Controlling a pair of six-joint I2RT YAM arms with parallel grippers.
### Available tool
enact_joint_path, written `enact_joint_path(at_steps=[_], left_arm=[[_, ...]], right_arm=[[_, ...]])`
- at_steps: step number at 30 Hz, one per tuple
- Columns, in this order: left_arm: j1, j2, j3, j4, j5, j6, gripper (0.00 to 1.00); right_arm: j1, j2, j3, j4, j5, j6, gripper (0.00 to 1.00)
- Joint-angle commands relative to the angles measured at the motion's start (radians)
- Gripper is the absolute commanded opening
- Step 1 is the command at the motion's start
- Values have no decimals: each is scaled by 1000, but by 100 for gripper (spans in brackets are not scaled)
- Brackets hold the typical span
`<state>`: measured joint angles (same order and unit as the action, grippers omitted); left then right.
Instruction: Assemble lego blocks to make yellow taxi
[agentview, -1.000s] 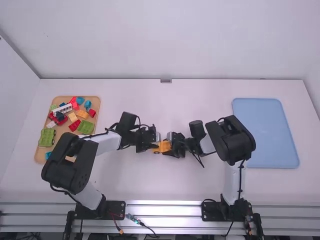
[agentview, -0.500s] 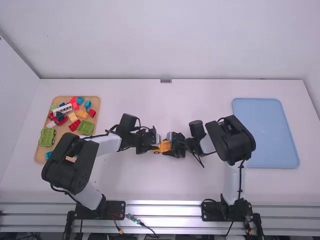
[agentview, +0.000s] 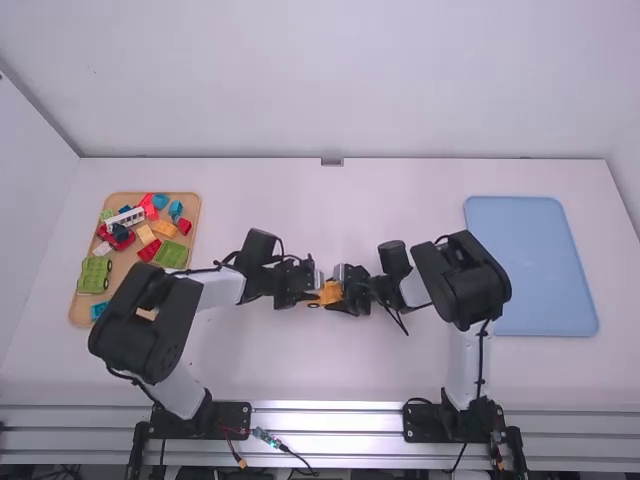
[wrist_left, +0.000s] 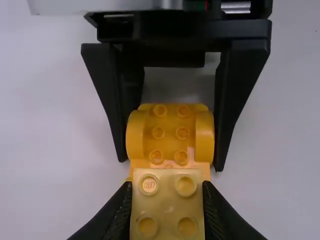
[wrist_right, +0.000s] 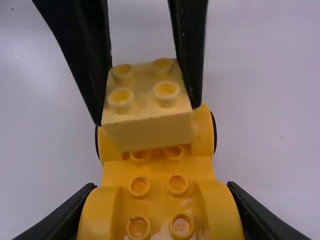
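the left gripper is closed to the width of a pale yellow block, its two fingers on opposite sides. the right gripper holds the yellow car by its rounded sides, one finger against each. the block sits over the car's far end in the right wrist view, slightly tilted, with two of the car's studs showing just beside its lower edge; whether it touches the studs cannot be told. black wheels edge out on both sides of that end.

the grippers face each other near the middle of the table, nearly tip to tip, so room between them is tight. white tabletop spreads beyond them toward the back wall and nearer toward the metal rail at the front edge.

farther out on the left, a wooden tray holds red, green, blue, white and yellow blocks; the left arm's elbow overlaps its near right corner in the high view. out on the right, the right arm's elbow overlaps the left edge of a blue tray.
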<state>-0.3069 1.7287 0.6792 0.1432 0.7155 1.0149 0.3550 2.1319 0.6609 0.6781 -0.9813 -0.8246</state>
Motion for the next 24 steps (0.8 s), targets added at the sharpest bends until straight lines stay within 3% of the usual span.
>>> enact_joint_path(at_steps=[1, 13, 20, 24], left_arm=[[-8, 62, 16, -23, -7, 7, 1], [-7, 93, 119, -191, -81, 7, 2], [-8, 93, 123, -200, -81, 11, 2], [-7, 93, 113, -196, -82, 11, 14]], right_arm=[[-2, 12, 0, -15, 62, -11, 26], [-3, 12, 0, -37, 63, -44, 26], [-3, 12, 0, -36, 66, -43, 25], [-3, 12, 0, -37, 66, -44, 26]])
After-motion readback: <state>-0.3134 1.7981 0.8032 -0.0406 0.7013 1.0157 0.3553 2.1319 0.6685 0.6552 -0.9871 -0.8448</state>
